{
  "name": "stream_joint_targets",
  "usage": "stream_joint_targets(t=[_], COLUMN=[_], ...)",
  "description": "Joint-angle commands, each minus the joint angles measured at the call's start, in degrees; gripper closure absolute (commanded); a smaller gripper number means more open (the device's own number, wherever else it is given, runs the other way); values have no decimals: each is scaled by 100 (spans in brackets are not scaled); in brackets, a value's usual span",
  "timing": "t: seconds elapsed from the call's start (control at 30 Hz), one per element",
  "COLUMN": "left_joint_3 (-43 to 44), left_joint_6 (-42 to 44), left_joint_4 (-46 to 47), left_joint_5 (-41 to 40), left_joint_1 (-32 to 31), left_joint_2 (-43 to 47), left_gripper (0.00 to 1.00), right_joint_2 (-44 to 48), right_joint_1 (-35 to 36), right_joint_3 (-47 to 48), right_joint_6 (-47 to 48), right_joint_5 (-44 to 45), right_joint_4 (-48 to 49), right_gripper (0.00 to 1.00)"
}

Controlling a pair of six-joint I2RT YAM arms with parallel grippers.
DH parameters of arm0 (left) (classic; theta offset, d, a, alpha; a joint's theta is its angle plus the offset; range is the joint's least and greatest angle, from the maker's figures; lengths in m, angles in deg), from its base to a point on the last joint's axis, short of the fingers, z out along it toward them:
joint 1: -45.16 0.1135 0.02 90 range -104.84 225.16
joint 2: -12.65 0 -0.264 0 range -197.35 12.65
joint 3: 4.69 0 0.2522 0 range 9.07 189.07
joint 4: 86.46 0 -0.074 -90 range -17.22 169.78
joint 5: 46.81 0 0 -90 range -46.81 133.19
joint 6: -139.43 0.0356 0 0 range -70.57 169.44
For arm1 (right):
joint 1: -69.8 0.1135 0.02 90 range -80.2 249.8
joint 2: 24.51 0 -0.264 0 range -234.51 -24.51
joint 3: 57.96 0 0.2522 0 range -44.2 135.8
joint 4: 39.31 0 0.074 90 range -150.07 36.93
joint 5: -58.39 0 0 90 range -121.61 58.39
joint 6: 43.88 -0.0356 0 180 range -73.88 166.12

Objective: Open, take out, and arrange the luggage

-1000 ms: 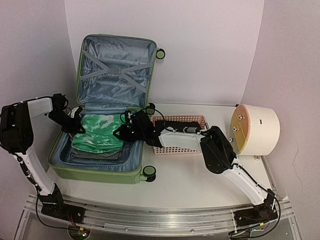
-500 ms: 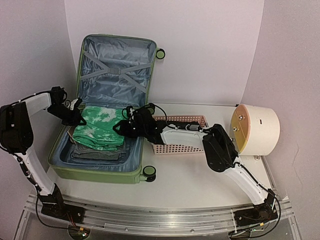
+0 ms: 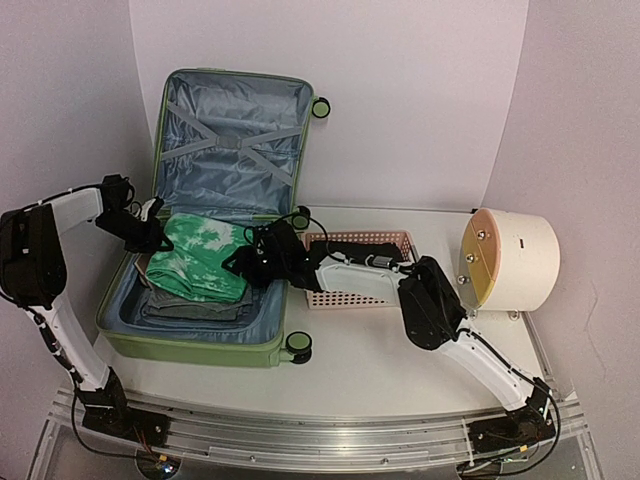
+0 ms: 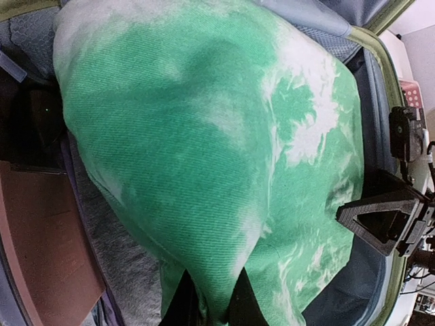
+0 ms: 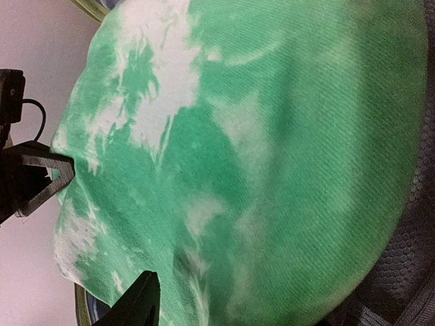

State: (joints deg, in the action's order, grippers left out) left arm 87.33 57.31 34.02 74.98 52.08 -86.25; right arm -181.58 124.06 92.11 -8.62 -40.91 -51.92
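The light-green suitcase point(image 3: 190, 345) lies open, its lid with grey-blue lining and crossed straps point(image 3: 235, 140) upright at the back. A folded green-and-white tie-dye cloth point(image 3: 205, 260) lies on the clothes in the base. My left gripper point(image 3: 150, 232) pinches the cloth's left edge; in the left wrist view point(image 4: 211, 309) the cloth point(image 4: 204, 136) is bunched between the two fingers. My right gripper point(image 3: 245, 262) is opening at the right edge. In the right wrist view only one finger point(image 5: 139, 302) shows beside the cloth point(image 5: 272, 149); the other is hidden.
Grey folded clothes point(image 3: 190, 305) and a brown item point(image 4: 41, 238) lie under the cloth in the base. A pink slotted basket point(image 3: 360, 268) stands right of the suitcase. A cream drum point(image 3: 510, 258) lies at the far right.
The left gripper has risen and pulled back with the cloth's left edge. The cloth still lies on the pile. The right gripper has shifted slightly left.
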Motion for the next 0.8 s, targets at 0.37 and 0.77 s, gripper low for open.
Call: stream_joint_targets(t=[0.37,0.77], left_joint_3=[-472,-561], left_joint_6=[58,36], left_joint_4=[676,656], left_joint_5=[-23,226], left_joint_1=[-25,-277], left_joint_2=[205,33], left_gripper=[100,100], right_joint_2=[-45,-1052], right_joint_1=[174,202], right_joint_3=[331,691], right_joint_6=[68,-478], right_joint_5=[686,-444], right_joint_4=[-1635,-24], right_gripper=[38,43])
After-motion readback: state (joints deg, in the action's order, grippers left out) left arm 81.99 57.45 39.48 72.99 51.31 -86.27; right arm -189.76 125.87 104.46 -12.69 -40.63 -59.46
